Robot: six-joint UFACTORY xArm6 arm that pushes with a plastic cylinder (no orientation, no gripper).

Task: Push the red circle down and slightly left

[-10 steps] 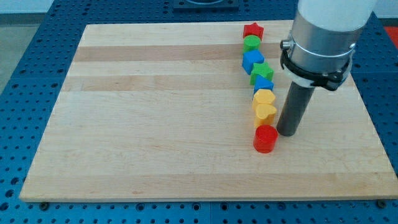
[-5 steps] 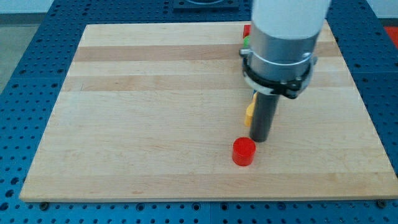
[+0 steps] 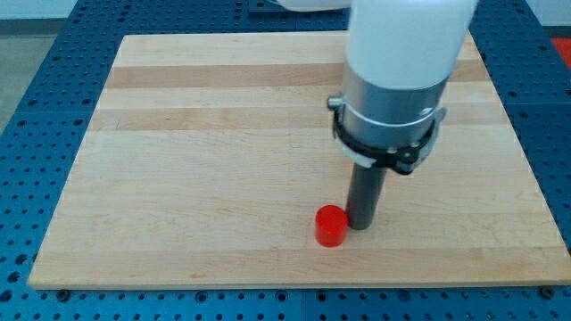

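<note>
The red circle is a short red cylinder lying on the wooden board, near the view's bottom, a little right of centre. My tip rests on the board just to the right of the red circle, touching or nearly touching its right side. The rod rises from there into the wide grey and white arm body, which hides the board behind it.
The line of other coloured blocks seen earlier is hidden behind the arm body. The board's bottom edge runs close below the red circle. Blue perforated table surrounds the board.
My tip has moved left and down, and the red circle has slid down and left with it, away from the line of blocks. The arm body now covers those blocks.
</note>
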